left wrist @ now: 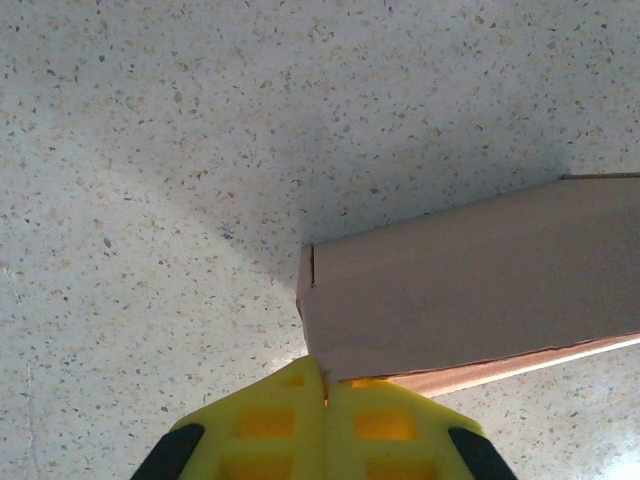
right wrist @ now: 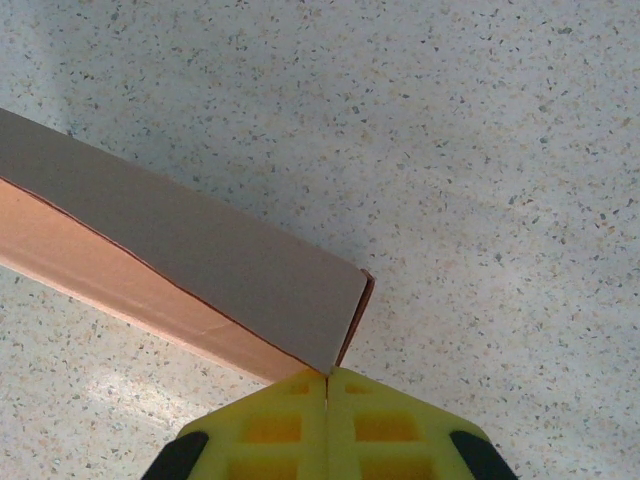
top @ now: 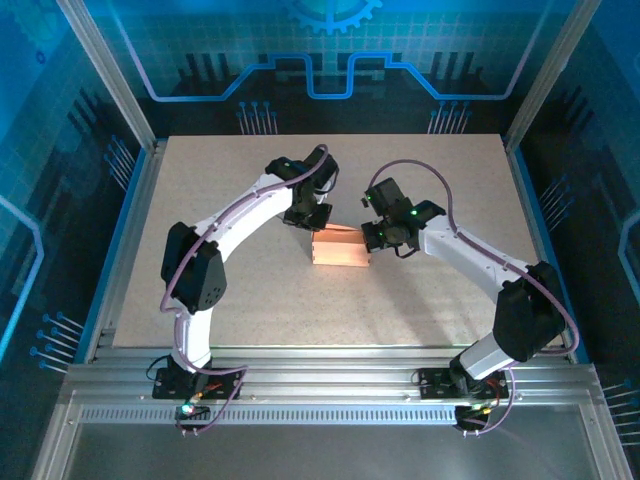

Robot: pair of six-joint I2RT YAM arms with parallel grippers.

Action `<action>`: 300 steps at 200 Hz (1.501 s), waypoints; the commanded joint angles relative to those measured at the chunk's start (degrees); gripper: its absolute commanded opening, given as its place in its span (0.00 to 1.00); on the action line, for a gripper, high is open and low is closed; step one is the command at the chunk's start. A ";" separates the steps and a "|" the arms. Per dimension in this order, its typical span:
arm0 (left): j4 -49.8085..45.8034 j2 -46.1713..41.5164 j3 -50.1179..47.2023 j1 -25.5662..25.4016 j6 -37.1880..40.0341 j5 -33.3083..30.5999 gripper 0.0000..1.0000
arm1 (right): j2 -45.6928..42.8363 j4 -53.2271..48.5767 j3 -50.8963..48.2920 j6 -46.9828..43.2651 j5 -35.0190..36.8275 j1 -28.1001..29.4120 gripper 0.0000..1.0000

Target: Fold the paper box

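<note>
The paper box (top: 340, 252) is a salmon-orange cardboard shape lying mid-table between the two arms. My left gripper (top: 318, 222) sits at its far left corner and my right gripper (top: 374, 236) at its far right corner. In the left wrist view the yellow fingers (left wrist: 270, 420) of the left gripper (left wrist: 325, 385) are pressed together, and the box's (left wrist: 470, 290) end edge runs down into their seam. In the right wrist view the right gripper (right wrist: 327, 378) is likewise shut, with the corner of the box (right wrist: 200, 260) meeting its seam.
The speckled tabletop (top: 250, 300) lies bare around the box. A metal frame and blue patterned walls (top: 110, 120) enclose the table on the left, right and back. The arm bases (top: 190, 380) stand on the rail at the near edge.
</note>
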 commanded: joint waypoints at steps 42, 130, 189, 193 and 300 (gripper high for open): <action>-1.78 2.98 3.84 0.71 -4.52 5.07 0.00 | 1.61 -1.97 0.79 0.92 -2.17 1.50 0.00; 0.23 3.01 2.96 2.68 -7.93 12.23 0.00 | 1.77 -1.51 0.44 1.00 -2.41 1.52 0.00; -3.63 5.43 6.55 4.47 -8.36 15.95 0.00 | 1.86 -1.31 0.34 1.11 -2.53 1.45 0.00; -3.86 5.60 6.78 4.57 -8.07 15.85 0.00 | 1.94 -1.30 0.35 1.09 -2.42 1.52 0.00; -2.89 6.10 7.31 5.97 -11.57 21.17 0.00 | 1.77 -1.31 0.46 1.34 -2.54 1.52 0.00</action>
